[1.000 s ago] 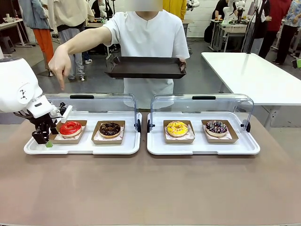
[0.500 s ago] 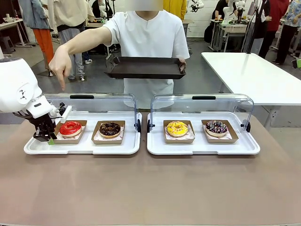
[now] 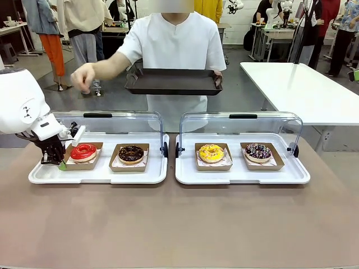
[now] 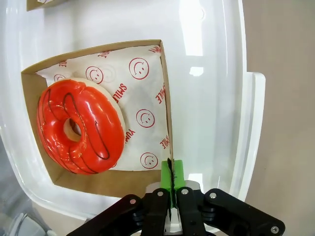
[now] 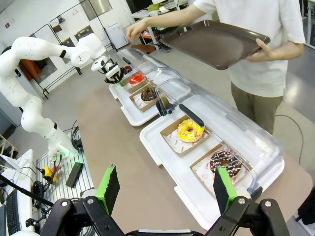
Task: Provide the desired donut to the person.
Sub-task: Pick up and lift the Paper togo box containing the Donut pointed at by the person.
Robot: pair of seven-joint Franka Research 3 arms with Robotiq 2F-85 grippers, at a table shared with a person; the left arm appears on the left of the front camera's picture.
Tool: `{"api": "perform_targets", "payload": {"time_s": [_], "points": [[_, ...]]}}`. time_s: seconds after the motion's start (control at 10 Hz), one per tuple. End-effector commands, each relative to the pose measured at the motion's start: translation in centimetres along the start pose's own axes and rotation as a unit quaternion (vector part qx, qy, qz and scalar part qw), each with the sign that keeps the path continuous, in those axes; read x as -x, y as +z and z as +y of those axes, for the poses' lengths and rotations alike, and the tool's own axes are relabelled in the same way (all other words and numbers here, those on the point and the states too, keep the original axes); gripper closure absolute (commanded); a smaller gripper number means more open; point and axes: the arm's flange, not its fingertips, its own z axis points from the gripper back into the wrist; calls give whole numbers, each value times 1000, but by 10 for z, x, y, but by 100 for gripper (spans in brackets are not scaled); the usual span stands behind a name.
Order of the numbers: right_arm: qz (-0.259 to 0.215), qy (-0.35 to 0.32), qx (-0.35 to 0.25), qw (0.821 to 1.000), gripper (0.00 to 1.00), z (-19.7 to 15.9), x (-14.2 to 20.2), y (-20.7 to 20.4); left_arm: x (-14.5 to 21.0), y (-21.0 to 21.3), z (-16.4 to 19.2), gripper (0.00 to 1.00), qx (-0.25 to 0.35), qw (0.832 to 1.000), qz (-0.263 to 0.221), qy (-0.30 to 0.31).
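Left gripper [image 3: 60, 163] sits at left edge of frame, low over the left white tray [image 3: 98, 176]. Left wrist view: its green pads [image 4: 178, 173] are pressed together on the thin side wall of the cardboard tray [image 4: 98, 183], so it's clamped on that wall. Red donut [image 3: 83, 151] lies in that cardboard tray on smiley-print paper, at the left end of the white tray and not lifted. Chocolate donut [image 3: 131, 153] sits in its own cardboard tray just beside it, to the right. Clear lid [image 3: 112, 120] stands open behind both.

Right white tray [image 3: 241, 176], centre-right of frame, holds a yellow donut [image 3: 211, 152] and a dark sprinkled donut [image 3: 258, 150], also with its lid up.

Person [image 3: 176, 45] stands at top centre, behind the tabletop [image 3: 179, 224]. One hand holds a dark serving tray [image 3: 174, 81] at chest height. The other hand [image 3: 83, 77] is out at upper left, loosely curled, well above the lids.

Right gripper [image 5: 166, 189] is at the bottom of the right wrist view, fingers wide apart and holding nothing, high over the tabletop, well apart from both white trays.
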Motion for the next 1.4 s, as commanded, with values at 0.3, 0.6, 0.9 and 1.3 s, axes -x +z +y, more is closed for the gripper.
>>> {"api": "perform_targets", "payload": {"time_s": [0.3, 0.6, 0.9, 1.3], "points": [[0, -1, -1, 1000, 0, 0, 1, -1, -21, 66, -53, 100, -5, 996, 10, -93], [0, -1, -1, 1000, 0, 0, 1, -1, -42, 128, -103, 100, 23, 996, 22, -84], [0, -1, -1, 1000, 0, 0, 1, -1, -53, 182, -126, 100, 5, 997, 54, -54], [0, -1, -1, 1000, 0, 0, 1, -1, -75, 251, -134, 100, -23, 996, 85, -31]]}}
